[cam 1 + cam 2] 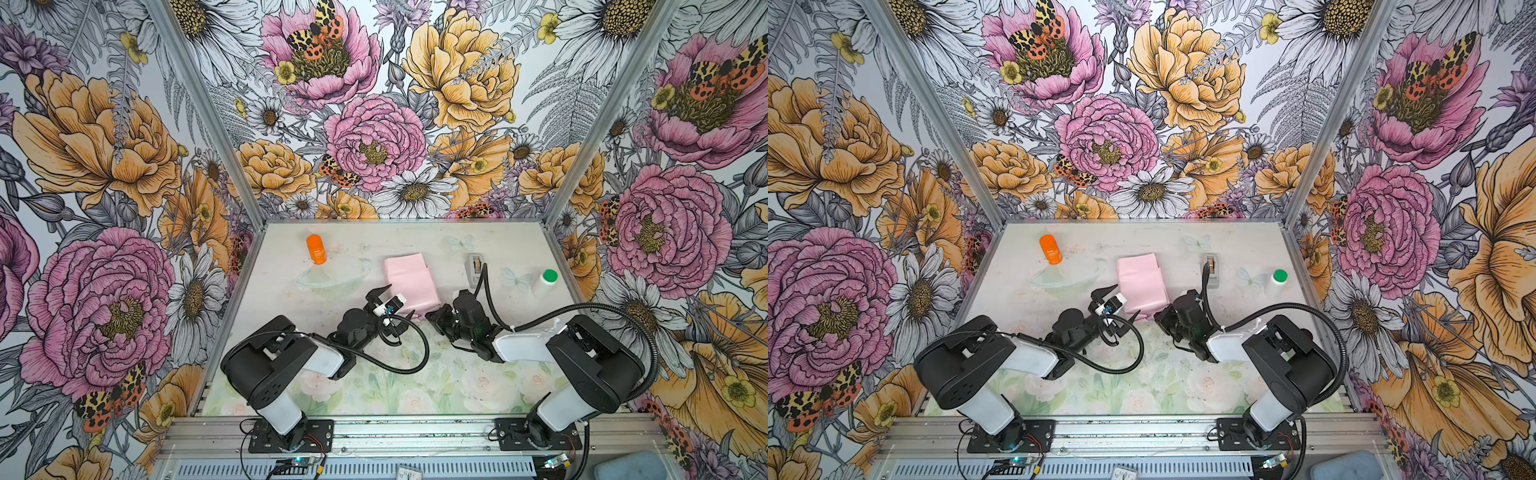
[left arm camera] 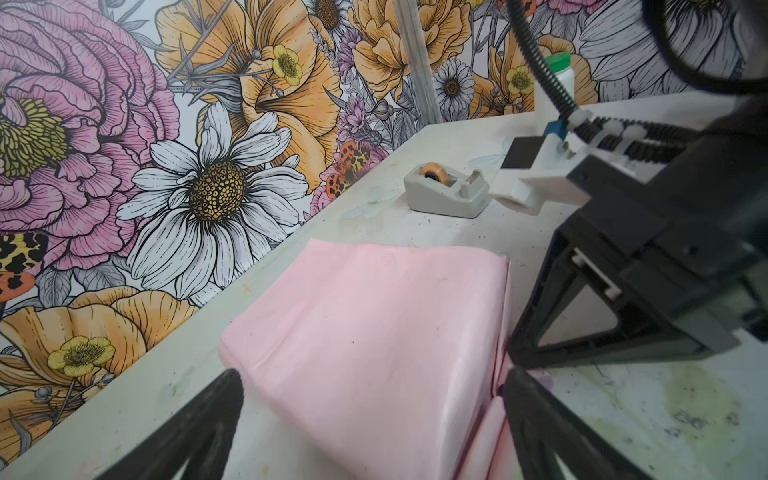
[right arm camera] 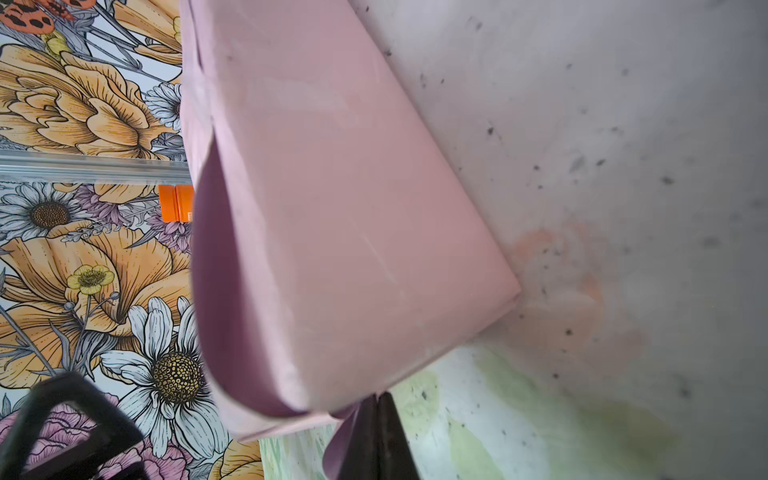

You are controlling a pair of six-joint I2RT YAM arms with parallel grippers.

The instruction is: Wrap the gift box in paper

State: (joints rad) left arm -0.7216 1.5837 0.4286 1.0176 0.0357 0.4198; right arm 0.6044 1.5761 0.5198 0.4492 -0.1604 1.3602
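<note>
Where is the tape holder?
In both top views the grey tape dispenser sits right of the middle, between the pink paper and the green-capped bottle.

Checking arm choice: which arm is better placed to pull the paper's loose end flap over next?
Right, likely: the right tool is shut on a loose flap of the paper; the left tool stands open, gripping nothing.

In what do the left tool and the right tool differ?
The black left tool stands open astride the pale pink, lilac-backed wrapping paper, gripping nothing; the black right tool is shut, pinching its lilac flap. The left tool is at the paper's left, the right tool at its right. Both sit at its near end.
</note>
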